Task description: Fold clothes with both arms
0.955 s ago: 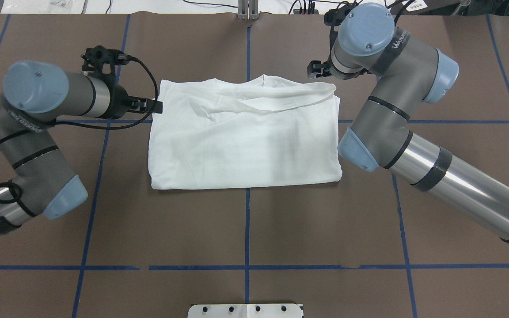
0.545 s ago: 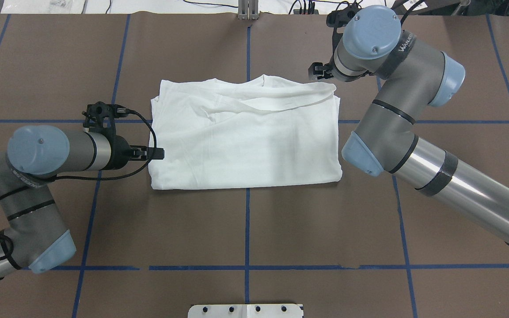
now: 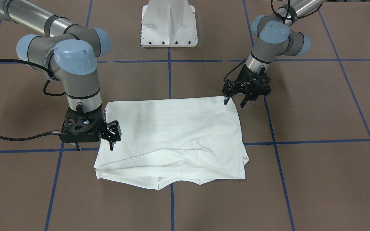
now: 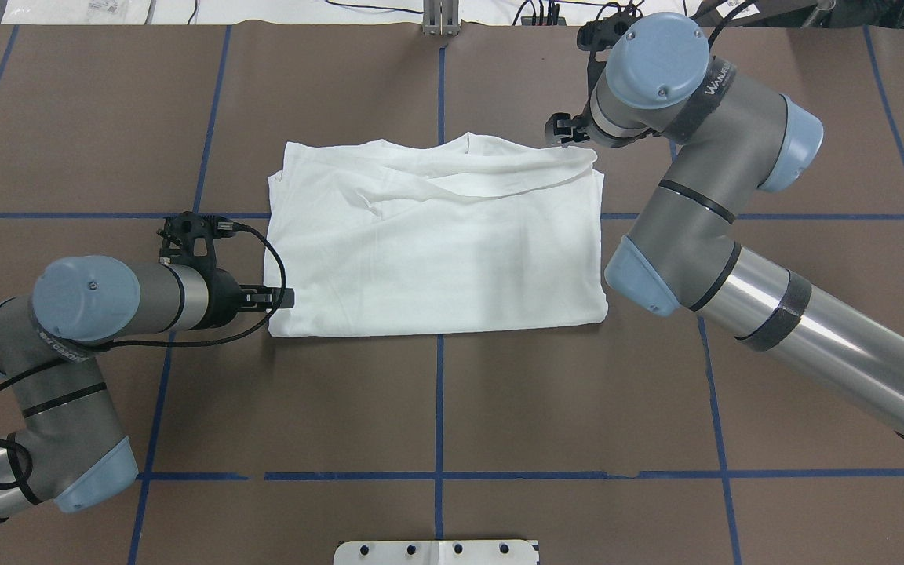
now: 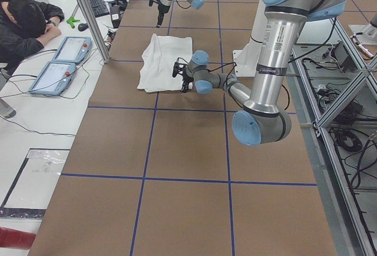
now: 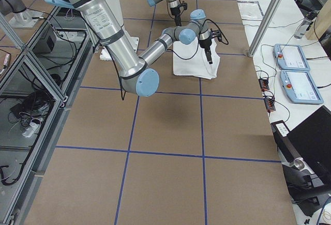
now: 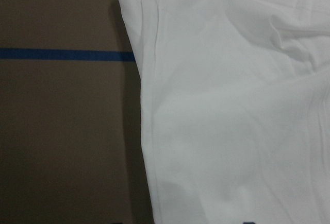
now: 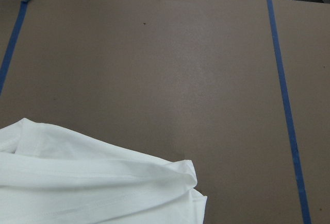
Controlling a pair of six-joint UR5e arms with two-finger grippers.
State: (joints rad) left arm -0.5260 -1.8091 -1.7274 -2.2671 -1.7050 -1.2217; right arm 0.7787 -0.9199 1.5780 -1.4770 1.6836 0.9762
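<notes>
The white shirt (image 4: 436,243) lies folded into a flat rectangle in the middle of the table, with its collar at the far edge. It also shows in the front view (image 3: 172,134). My left gripper (image 3: 234,103) is open and empty, low at the shirt's near left corner, with one fingertip at the cloth's edge. In the overhead view it is beside that corner (image 4: 283,297). My right gripper (image 3: 113,138) is open and empty, and hovers over the shirt's right edge near the far right corner (image 4: 560,129). The left wrist view shows the shirt's edge (image 7: 232,121). The right wrist view shows its corner (image 8: 93,183).
The brown table (image 4: 436,408) has a grid of blue tape lines. The white pedestal base (image 3: 169,25) stands at the robot's side. An operator (image 5: 23,20) sits by two tablets (image 5: 59,62) beyond the far edge.
My left arm has moved along the shirt's left edge from the far left corner to the near left corner. My right arm has barely moved. The shirt lies as before.
</notes>
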